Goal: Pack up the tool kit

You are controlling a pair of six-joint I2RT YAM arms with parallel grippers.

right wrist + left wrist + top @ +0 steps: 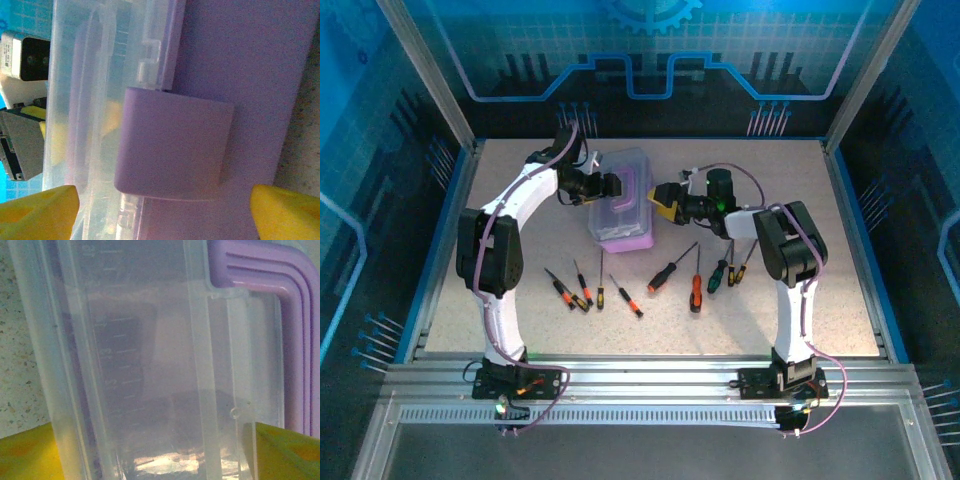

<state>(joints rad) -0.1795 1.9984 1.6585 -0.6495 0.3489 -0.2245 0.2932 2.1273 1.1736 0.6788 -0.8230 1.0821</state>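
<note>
One case, nine screwdrivers, two arms

Both arms reach inward, left claw and right claw spread wide, facing each other.

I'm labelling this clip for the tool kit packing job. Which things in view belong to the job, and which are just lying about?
Part of the job:
- purple case with clear lid and purple handle
- screwdrivers with orange-black handles
- red-handled screwdriver
- green-handled screwdriver
- left hand and right hand, open on either side of the case

Just lying about:
- nothing that I can see
</note>
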